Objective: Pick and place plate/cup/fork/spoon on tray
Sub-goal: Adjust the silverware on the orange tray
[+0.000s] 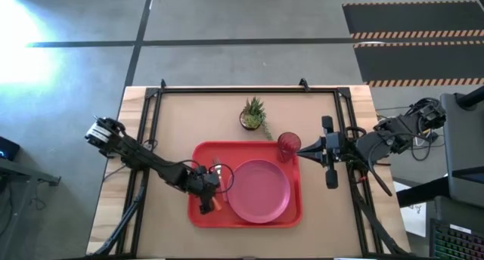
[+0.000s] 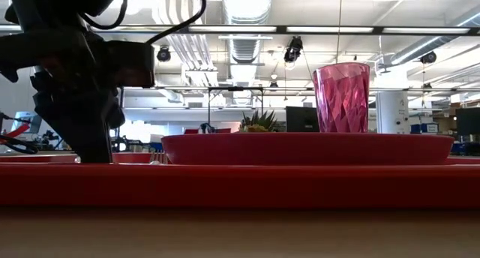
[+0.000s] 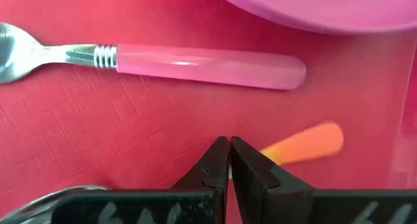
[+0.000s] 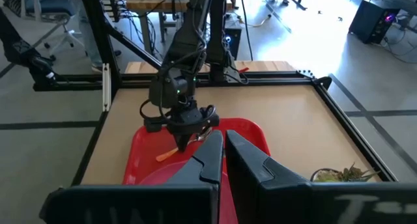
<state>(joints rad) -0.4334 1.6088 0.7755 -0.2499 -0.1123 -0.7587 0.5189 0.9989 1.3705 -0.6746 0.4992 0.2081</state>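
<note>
I am holding the left pincer (image 3: 229, 160) pinched narrow over the tray (image 3: 98, 133); spoon (image 3: 306, 144) is lying just beside its tips, handle angling away

In the left wrist view, the spoon (image 3: 306, 144) is hidden for most of its length behind the left gripper (image 3: 230, 160), whose fingers are pressed together; only a blurred orange handle end and part of the metal bowl are seen. The fork (image 3: 156, 60) is cut off at its tines by the picture's edge, and only a rim arc of the plate (image 3: 326, 6) is shown. In the low view, the cup (image 2: 342, 97) is hidden at its base behind the plate, and the potted plant (image 2: 259, 121) is masked but for its leaf tips. In the right wrist view, the tray (image 4: 146, 149) is largely covered by the closed right gripper (image 4: 224, 152).
</note>
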